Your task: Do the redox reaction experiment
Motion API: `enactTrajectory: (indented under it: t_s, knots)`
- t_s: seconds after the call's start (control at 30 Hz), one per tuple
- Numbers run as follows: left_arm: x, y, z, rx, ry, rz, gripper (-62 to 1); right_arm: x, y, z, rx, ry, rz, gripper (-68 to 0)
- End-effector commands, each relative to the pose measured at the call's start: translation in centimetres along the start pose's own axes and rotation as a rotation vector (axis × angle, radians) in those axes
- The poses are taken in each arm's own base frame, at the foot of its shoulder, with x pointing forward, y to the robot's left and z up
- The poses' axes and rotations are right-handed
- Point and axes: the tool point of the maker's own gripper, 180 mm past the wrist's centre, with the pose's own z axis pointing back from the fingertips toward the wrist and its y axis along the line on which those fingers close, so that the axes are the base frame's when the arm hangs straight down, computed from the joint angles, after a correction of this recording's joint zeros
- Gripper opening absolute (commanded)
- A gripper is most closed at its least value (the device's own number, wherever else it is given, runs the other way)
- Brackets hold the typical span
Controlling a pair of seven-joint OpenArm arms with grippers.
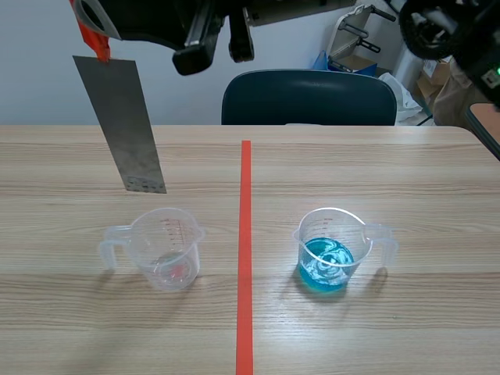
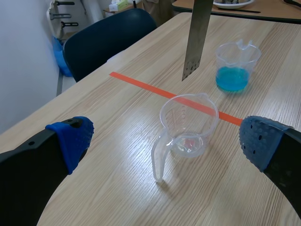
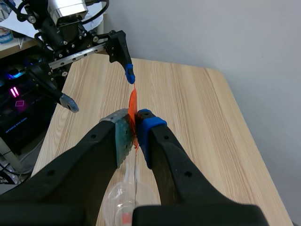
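Right gripper (image 3: 134,120) is clamped on the orange tag (image 3: 133,106) of the metal strip (image 1: 125,125). Strip's long axis is near vertical, free end down, roughly over the empty cup (image 1: 166,250) and clear of it. Blue-liquid cup (image 1: 332,250) is well right, across the tape line (image 1: 245,258). Left gripper (image 2: 164,139) is wide open, holding nothing. Likely next: lower strip toward the empty cup.

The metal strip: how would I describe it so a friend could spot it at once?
Find the orange-red tape line down the wooden table and look to its left. Above the empty clear cup hangs a flat grey metal strip. It alone is off the table.
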Motion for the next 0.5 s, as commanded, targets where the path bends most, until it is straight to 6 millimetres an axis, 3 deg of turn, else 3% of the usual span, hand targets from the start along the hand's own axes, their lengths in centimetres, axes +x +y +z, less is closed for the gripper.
enactTrajectory:
  t_s: [0.0,0.47]
  knots:
    - [0.8,0.0,-0.3,-0.006,-0.03,-0.002,1.4,0.9,-0.3,-0.2,0.005,-0.016,0.022,-66.7]
    - [0.3,0.0,-0.3,-0.004,-0.007,-0.001,1.4,0.2,0.9,-1.3,0.049,0.0,0.003,-66.7]
